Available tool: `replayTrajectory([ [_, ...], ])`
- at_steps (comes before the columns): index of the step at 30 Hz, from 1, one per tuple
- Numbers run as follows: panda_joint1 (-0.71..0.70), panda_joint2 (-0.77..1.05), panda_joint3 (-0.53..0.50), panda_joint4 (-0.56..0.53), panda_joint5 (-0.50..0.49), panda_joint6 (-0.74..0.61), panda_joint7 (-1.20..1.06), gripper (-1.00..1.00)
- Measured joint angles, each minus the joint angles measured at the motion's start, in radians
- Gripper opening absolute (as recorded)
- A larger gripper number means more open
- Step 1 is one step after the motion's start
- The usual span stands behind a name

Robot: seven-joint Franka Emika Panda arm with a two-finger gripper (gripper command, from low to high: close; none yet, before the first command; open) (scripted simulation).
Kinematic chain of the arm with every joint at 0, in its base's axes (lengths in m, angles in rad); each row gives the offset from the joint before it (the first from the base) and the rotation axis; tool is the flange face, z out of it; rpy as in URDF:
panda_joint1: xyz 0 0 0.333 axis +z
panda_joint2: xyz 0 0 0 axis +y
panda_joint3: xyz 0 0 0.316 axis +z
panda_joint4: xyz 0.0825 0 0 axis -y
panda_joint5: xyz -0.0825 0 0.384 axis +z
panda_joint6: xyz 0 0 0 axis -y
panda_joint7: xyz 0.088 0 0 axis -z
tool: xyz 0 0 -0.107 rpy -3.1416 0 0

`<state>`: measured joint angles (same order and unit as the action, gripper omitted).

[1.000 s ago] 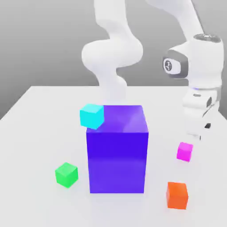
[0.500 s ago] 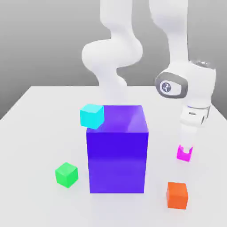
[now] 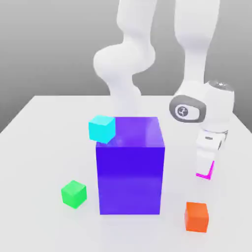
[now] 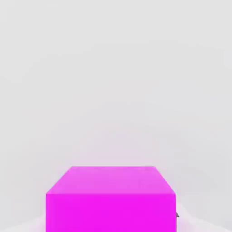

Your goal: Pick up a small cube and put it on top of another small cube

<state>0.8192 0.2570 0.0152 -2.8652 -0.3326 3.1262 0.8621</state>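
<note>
The small cube (image 3: 212, 171) is bright magenta and rests on the white table at the exterior view's right; only its edge shows from behind the fingers. My gripper (image 3: 205, 169) has come straight down over it and is shut on it, the cube still on the table. In the hand view the magenta cube (image 4: 111, 199) sits very close, with bare white table beyond it. The other small cube (image 3: 74, 193), bright green, lies on the table at the exterior view's left, in front of and beside the big block, far from the gripper.
A big blue-purple block (image 3: 130, 170) stands mid-table between the magenta and green cubes. A cyan cube (image 3: 102, 128) is at its upper left corner. An orange cube (image 3: 197, 216) lies just in front of the gripper. The white table (image 3: 44, 147) has bare room at the left.
The hand dropped from above and behind the magenta cube down onto it. Its fingers, open before, have closed around the cube. No cube has shifted.
</note>
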Motion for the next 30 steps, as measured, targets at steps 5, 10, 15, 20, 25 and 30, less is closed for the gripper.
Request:
replayTrajectory([
  [5,-0.092,-0.084,0.101,-0.009,0.062,-0.069,-0.058,-1.00],
  [10,-0.153,-0.173,0.197,-0.028,0.192,-0.138,-0.154,-1.00],
  [15,-0.144,-0.257,0.232,-0.053,0.322,-0.202,-0.239,-1.00],
  [20,-0.159,-0.248,0.170,0.007,0.166,-0.243,-0.228,-1.00],
  [25,-0.265,-0.185,0.072,0.132,-0.083,-0.293,-0.279,-1.00],
  [30,-0.321,-0.140,-0.004,0.262,-0.270,-0.357,-0.381,-1.00],
])
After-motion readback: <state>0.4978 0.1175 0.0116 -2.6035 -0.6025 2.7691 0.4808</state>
